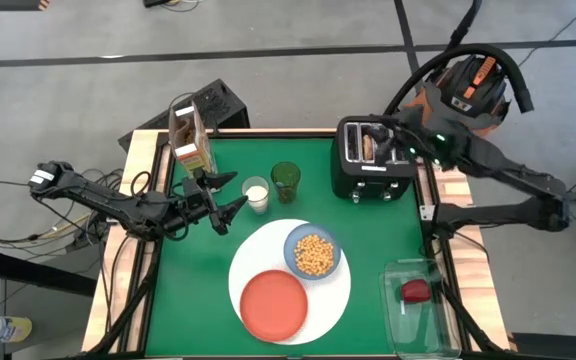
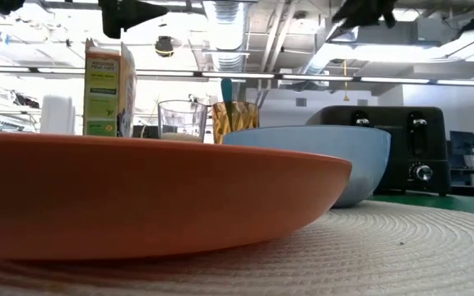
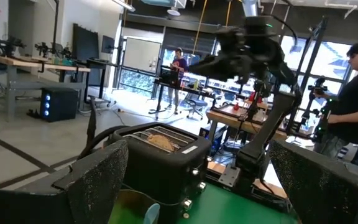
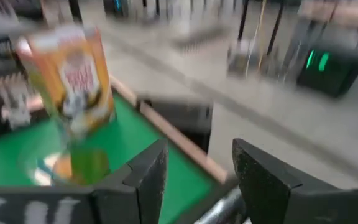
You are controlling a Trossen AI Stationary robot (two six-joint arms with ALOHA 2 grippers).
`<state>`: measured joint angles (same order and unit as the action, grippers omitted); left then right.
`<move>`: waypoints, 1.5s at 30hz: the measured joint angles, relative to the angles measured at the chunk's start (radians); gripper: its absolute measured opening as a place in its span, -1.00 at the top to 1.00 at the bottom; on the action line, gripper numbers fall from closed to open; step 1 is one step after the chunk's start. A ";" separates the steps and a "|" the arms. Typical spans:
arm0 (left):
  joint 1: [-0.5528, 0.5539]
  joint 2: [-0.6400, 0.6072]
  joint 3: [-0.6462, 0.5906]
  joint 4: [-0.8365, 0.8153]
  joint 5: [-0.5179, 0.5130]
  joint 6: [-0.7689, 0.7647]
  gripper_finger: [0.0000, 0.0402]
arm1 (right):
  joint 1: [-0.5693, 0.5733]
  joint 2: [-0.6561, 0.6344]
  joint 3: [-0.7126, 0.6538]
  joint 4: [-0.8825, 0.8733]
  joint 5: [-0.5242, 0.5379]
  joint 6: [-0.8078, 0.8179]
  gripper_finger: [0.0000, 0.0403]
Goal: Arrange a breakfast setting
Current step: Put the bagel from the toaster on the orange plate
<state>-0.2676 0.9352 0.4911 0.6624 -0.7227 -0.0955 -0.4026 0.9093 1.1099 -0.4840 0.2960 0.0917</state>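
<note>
- Table [image 1: 368,215] with a green top, seen from above; a large white placemat [image 1: 333,300] lies near its front edge, about centred.
- On that placemat sit a smaller orange-red plate [image 1: 273,305] toward the front left and a light-blue bowl [image 1: 313,252] of cereal toward the back right, the two just beside each other.
- A milk glass [image 1: 257,194] and a green cup [image 1: 286,181] stand behind the placemat, with a cereal box [image 1: 190,135] at the back left corner.
- A black toaster [image 1: 373,160] stands at the back right, a slice showing in one slot.
- A clear container [image 1: 420,310] at the front right holds something red; the spoon cannot be picked out for certain.
- The right tool [image 1: 400,140] hovers over the toaster, jaws partly apart with nothing between them in its wrist view.
- The left tool [image 1: 223,196] hangs just left of the milk glass, jaws wide and empty, pointing toward it.
- Judging by position, the right arm is nearer the container, which lies toward the front edge from its tool.
</note>
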 joint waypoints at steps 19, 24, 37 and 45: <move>0.000 0.000 0.000 -0.072 0.008 -0.035 -0.88 | -0.279 0.453 0.335 -0.490 -0.168 0.348 0.07; 0.000 0.000 0.000 -0.128 0.010 -0.046 -0.88 | -0.288 0.532 0.335 -0.616 -0.168 0.390 0.11; 0.000 0.000 -0.001 -0.181 0.089 -0.064 -0.88 | -0.285 0.570 0.335 -0.668 -0.167 0.479 0.14; 0.000 0.000 0.000 -0.181 0.089 -0.064 -0.88 | -0.276 0.632 0.335 -0.698 -0.132 0.485 0.14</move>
<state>-0.2680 0.9348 0.4908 0.4812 -0.6338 -0.1593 -0.6782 1.5411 1.4448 -1.1819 0.1637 0.5765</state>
